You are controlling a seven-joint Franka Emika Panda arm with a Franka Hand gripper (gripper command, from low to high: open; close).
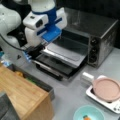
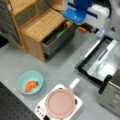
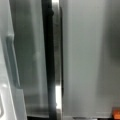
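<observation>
The hand (image 1: pixel 28 55) hovers beside the open oven door (image 1: pixel 62 56); its opening cannot be told. Only a front view shows the carrot (image 2: pixel 30 85) clearly, in its bowl (image 2: pixel 22 78).

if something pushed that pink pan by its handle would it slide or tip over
The pink pan would probably slide or pivot rather than tip: it looks wide, low and flat-lidded. It sits on a small white cooktop with its pale handle jutting past the edge, so a sideways push would likely spin it and could carry it off that smooth top.
</observation>
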